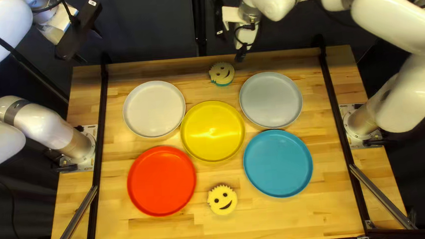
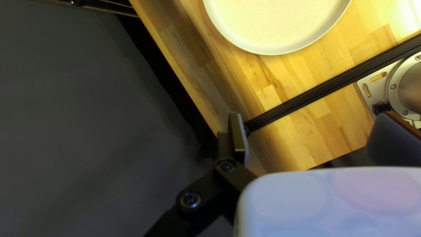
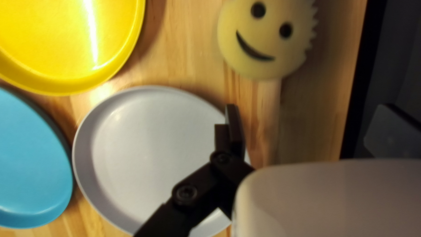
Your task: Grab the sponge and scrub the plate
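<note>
Pickup pending; left gripper (image 2: 311,118), right gripper (image 3: 309,114) both wide.
Next requires right gripper aligned over smiley-face sponge (image 1: 221,73) near table's (image 1: 279,222) far edge.

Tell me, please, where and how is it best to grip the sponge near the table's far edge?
I would take the sponge from straight above, fingers on opposite smooth parts of its round rim, either side of the smile: it lies flat, face up, with its jagged edge toward the curtain.
</note>
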Robot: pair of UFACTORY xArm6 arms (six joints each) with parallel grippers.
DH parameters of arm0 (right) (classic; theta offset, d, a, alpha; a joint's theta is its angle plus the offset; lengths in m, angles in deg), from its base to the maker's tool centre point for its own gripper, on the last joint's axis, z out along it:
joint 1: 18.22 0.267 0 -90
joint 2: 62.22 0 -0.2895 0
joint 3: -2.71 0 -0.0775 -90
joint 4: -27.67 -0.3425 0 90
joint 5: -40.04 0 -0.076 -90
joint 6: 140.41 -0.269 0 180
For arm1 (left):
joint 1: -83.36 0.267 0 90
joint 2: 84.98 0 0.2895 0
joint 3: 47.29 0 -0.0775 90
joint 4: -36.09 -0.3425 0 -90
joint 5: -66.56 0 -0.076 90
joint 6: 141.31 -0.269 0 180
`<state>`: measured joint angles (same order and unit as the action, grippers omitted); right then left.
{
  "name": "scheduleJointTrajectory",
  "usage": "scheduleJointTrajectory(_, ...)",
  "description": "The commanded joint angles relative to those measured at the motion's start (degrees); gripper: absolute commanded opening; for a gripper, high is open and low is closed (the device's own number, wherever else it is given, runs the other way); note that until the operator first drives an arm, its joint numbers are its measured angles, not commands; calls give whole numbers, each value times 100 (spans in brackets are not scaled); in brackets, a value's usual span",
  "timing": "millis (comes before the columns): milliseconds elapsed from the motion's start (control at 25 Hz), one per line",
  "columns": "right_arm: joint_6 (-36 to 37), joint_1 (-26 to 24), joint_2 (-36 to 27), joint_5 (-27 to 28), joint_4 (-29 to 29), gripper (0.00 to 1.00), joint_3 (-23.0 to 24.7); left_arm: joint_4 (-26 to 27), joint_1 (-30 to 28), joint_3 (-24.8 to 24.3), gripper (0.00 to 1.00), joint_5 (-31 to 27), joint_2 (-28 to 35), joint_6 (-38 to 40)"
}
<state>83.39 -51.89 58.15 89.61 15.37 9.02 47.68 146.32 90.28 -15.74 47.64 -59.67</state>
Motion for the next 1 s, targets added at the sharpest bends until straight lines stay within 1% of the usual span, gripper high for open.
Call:
scheduleJointTrajectory(40, 10, -1, 7, 3, -2, 100, -8, 0, 0, 0, 100, 0, 0, 0)
scheduleJointTrajectory(160, 31, -12, -42, -19, 5, 100, 58, 0, 0, 0, 100, 0, 0, 0)
scheduleJointTrajectory(280, 56, -50, 184, -1, 28, 100, -133, 0, 0, 0, 100, 0, 0, 0)
scheduleJointTrajectory(480, 258, -115, 945, 416, -2, 100, -1006, 0, 0, 0, 100, 0, 0, 0)
scheduleJointTrajectory(640, 330, -96, 1352, 682, 22, 100, -1493, 0, 0, 0, 100, 0, 0, 0)
scheduleJointTrajectory(800, 361, -79, 1548, 805, 65, 100, -1713, 0, 0, 0, 100, 0, 0, 0)
scheduleJointTrajectory(1000, 376, -63, 1711, 820, 138, 100, -1816, 0, 0, 0, 100, 0, 0, 0)
